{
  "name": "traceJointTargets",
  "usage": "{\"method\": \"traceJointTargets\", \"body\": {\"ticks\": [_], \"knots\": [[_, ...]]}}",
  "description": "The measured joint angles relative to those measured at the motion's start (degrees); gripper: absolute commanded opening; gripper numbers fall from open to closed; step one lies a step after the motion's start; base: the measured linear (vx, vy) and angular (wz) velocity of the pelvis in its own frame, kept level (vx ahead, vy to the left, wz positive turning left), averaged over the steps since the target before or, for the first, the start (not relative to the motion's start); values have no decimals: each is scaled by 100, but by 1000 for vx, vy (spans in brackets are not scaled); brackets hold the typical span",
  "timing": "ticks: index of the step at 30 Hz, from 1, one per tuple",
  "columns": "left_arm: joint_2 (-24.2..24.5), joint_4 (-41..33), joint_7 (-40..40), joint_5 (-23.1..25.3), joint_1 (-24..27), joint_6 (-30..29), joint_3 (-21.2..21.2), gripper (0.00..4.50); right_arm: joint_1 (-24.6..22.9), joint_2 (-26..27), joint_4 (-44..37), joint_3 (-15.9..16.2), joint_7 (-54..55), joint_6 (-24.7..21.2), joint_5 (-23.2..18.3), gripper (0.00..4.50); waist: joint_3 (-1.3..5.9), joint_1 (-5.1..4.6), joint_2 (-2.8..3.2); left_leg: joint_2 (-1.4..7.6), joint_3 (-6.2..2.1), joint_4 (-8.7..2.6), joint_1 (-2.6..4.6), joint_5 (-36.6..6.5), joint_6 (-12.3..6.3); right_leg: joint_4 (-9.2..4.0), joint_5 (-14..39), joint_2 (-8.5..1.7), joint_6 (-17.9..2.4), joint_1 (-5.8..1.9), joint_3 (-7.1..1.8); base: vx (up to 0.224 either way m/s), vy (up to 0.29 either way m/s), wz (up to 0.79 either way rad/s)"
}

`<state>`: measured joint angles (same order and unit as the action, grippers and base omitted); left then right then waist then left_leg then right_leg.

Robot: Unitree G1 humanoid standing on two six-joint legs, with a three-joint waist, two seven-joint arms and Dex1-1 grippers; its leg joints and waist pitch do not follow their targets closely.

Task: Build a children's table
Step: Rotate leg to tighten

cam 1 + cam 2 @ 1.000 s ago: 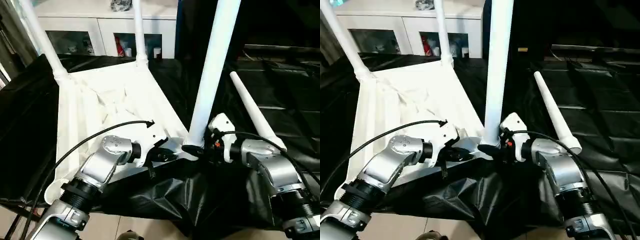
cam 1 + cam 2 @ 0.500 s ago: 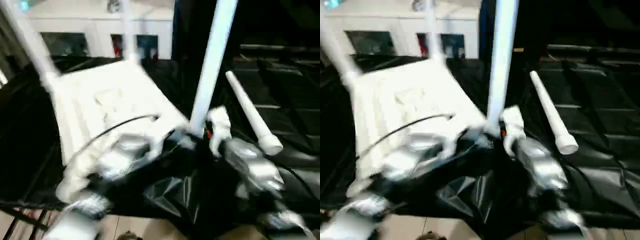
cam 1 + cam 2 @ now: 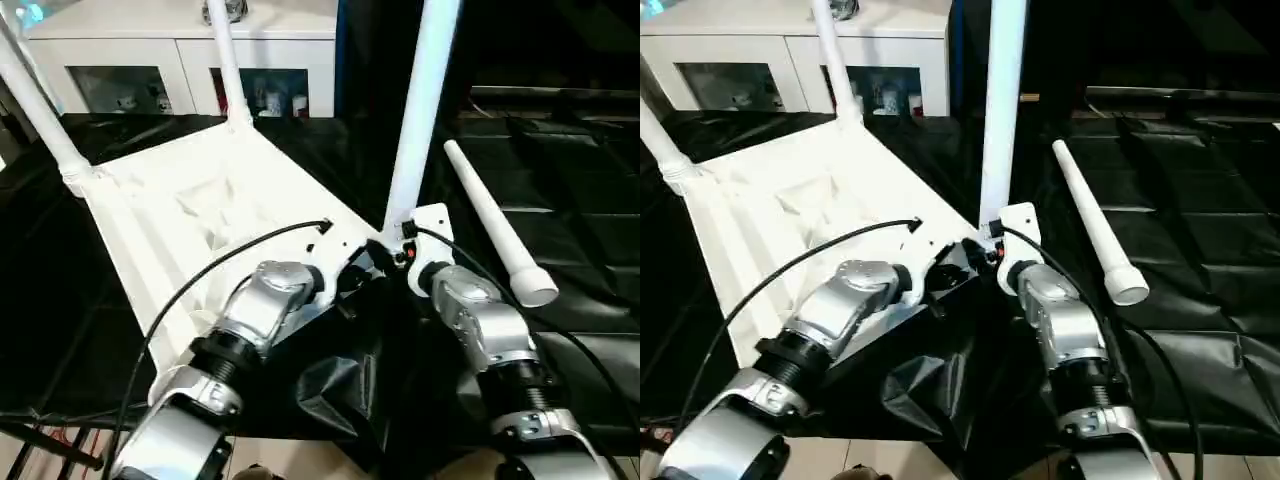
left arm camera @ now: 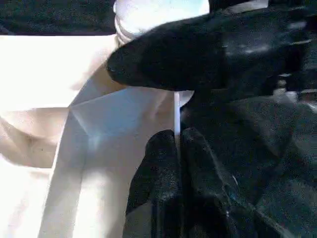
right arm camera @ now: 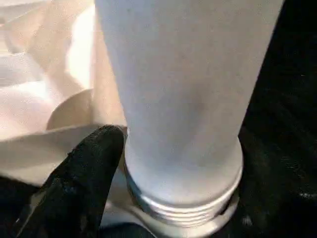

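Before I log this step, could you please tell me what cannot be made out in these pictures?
- Tops of the three standing legs: cut off by the upper or left edge in both eye views.
- Near corner socket of the tabletop: hidden behind the two wrists in the eye views.
- Right pincer: one finger shows beside the leg's threads in the right wrist view; the other does not.

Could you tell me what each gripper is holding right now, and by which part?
The left gripper pinches the tabletop by its edge at the near corner. The right gripper grips the upright leg by its base.
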<state>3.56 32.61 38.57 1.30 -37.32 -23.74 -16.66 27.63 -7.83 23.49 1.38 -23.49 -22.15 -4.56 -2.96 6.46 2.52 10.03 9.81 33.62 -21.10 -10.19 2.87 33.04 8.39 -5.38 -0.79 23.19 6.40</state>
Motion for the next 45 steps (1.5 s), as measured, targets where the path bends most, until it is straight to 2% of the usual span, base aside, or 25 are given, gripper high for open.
{"method": "traceJointTargets", "body": {"ticks": [8,13,19,21,23,28,33,38,42,45], "knots": [[734,-728,1016,-161,459,114,-195,0,-319,-1087,-558,564,-1798,136,-98,363,-3,37,5,2,0,1,-1,0,0,1,0,1,0,1,1,0,0,0],[1161,-1070,1569,-191,667,195,-245,0,-437,-1486,-858,679,-2571,234,-247,363,-4,99,4,2,0,11,-1,0,0,2,-1,0,-2,-2,-2,0,0,0],[1388,-1375,1868,-291,830,161,-279,0,-496,-1554,-932,709,-2937,239,-401,363,-4,166,5,3,0,10,-1,0,0,6,-2,1,-4,0,-2,0,0,0],[1401,-1407,1887,-318,841,159,-292,0,-495,-1553,-933,724,-2956,240,-417,337,-4,179,5,3,0,10,-3,0,0,5,-2,0,-4,0,-2,0,0,0],[1402,-1429,1904,-334,848,158,-293,0,-495,-1552,-933,763,-2971,250,-433,337,-4,179,4,3,0,10,-3,0,0,5,-2,0,-4,0,-2,0,0,0],[1401,-1437,1937,-343,851,134,-293,0,-506,-1543,-947,795,-2974,253,-434,283,-4,177,4,3,0,11,-1,0,0,6,-2,1,-4,0,-2,0,0,0],[1396,-1465,1929,-351,863,69,-293,0,-551,-1516,-988,793,-2925,253,-434,275,-4,175,4,3,0,10,-1,0,0,6,-2,1,-4,0,-2,0,0,0],[913,-1042,1200,-191,637,-16,-182,0,-559,-984,-837,524,-1874,166,-299,272,-4,156,4,3,1,20,2,0,0,6,-3,1,-5,-2,-4,0,0,0],[127,-226,70,-107,141,-181,65,0,-255,-284,-403,130,-413,-2,-82,272,-3,63,5,1,3,27,2,1,0,6,-4,0,-6,-2,-8,0,0,0],[-262,214,-572,-88,-132,-204,182,0,-23,195,-143,-95,610,-78,24,272,1,-10,11,0,3,17,1,0,0,5,-4,0,-5,1,-7,0,0,0]]}}
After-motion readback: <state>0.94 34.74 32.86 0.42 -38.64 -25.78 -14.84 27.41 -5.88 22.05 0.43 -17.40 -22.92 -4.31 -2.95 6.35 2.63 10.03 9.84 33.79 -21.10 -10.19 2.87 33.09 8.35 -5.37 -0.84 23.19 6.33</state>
